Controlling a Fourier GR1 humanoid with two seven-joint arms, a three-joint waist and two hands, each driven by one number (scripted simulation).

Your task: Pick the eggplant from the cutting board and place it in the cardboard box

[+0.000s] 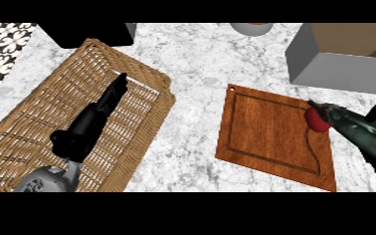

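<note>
Reddish-brown cutting board (pixel 272 129), tan wicker basket (pixel 147 74), white-grey marbled counter (pixel 198 55), grey-sided box (pixel 327 69)

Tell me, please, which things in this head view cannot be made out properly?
- Red item on the cutting board: partly hidden by the dark eggplant; its identity is unclear.
- Right hand: cut off by the right edge; finger state unclear.
- Cardboard box: cropped at top and right; inside unseen.
- Pale round object: cut off at the top.
</note>
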